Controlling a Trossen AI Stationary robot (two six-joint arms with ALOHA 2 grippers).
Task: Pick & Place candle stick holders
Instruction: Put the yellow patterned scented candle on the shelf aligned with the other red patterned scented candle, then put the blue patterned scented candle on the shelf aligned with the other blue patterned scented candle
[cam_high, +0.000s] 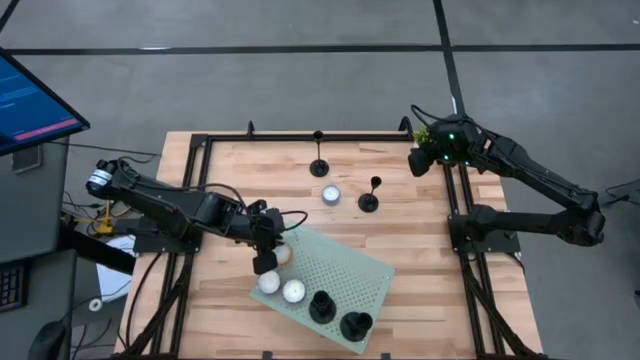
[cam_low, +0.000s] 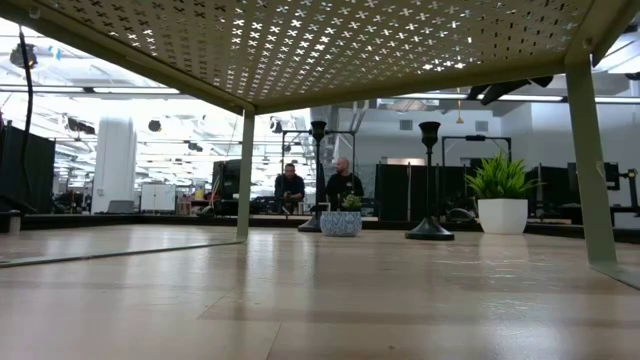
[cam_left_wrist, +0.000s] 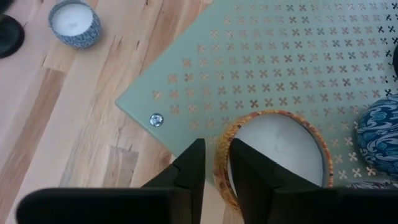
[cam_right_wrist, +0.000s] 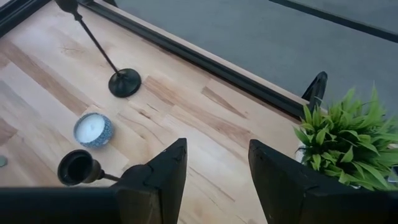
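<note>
Two black candle stick holders (cam_high: 319, 165) (cam_high: 369, 200) stand on their round bases on the wooden table; they also show in the low view (cam_low: 318, 180) (cam_low: 430, 180). Two more black holders (cam_high: 322, 307) (cam_high: 356, 325) stand on the pale green perforated shelf (cam_high: 350, 265). My left gripper (cam_high: 272, 250) (cam_left_wrist: 216, 149) is at the shelf's left corner, shut on an orange-rimmed white candle (cam_left_wrist: 280, 149). My right gripper (cam_high: 418, 160) (cam_right_wrist: 214, 152) hangs open and empty above the table's far right corner. My left gripper pinches the candle's orange rim (cam_left_wrist: 221, 152) on the side nearest the shelf's corner, one finger (cam_left_wrist: 249, 168) inside the cup and one (cam_left_wrist: 191, 167) outside. The fingers come from above, pointing down. Whether the candle rests on the shelf or is lifted, I cannot tell.
A blue patterned tealight (cam_high: 331, 194) stands between the two table holders. Two white candles (cam_high: 268, 282) (cam_high: 293, 291) are on the shelf. A small potted plant (cam_right_wrist: 348, 143) stands at the far right corner. People sit in the room behind (cam_low: 290, 185).
</note>
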